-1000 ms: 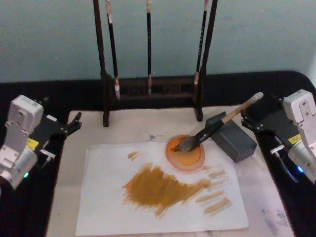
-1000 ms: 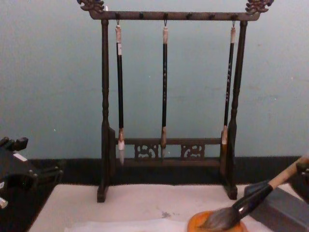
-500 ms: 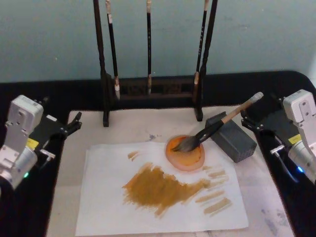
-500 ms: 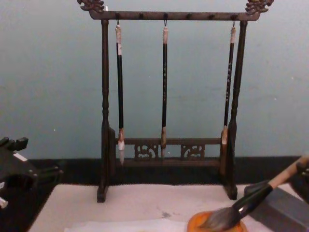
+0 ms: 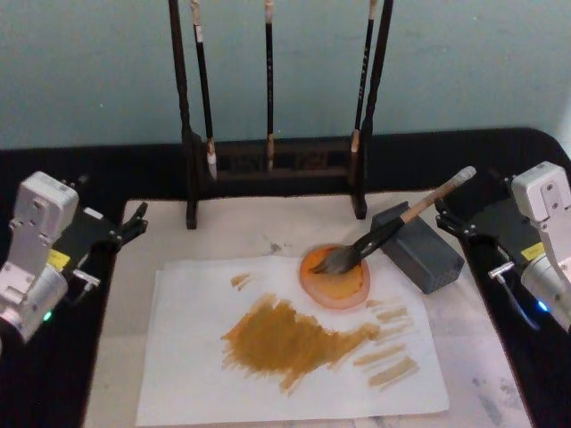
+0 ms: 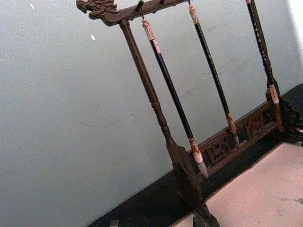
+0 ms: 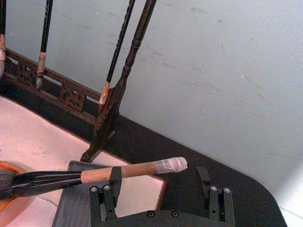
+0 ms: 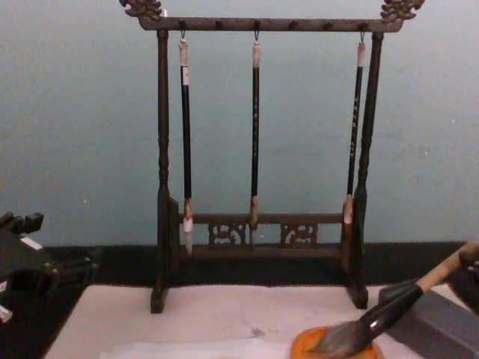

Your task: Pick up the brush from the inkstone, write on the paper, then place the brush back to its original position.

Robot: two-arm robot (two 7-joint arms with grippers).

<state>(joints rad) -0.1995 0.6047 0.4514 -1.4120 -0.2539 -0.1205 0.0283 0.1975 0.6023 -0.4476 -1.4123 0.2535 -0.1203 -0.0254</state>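
Brush (image 5: 393, 221) at rest: tan handle, black ferrule, grey-brown bristles
It leans on the grey inkstone (image 5: 424, 259), tip in the orange dish (image 5: 343, 290) on the ochre-streaked paper (image 5: 196, 357), rack (image 5: 268, 169) of thin brushes behind. Right gripper (image 5: 449, 221) just beside the handle end, left gripper (image 5: 134, 223) across the mat (image 5: 232, 232), both spread and empty

Centre: dark wooden rack (image 8: 262, 24) standing at the far edge of a pale mat (image 8: 224, 314), three thin brushes (image 8: 255, 134) hanging from its top bar, tips down. Lower right: the brush (image 8: 397, 303), bristles resting in an orange dish (image 8: 301, 345), handle leaning up over a grey block (image 8: 443, 327). Lower left edge: left gripper (image 8: 86, 263), apart from the rack.
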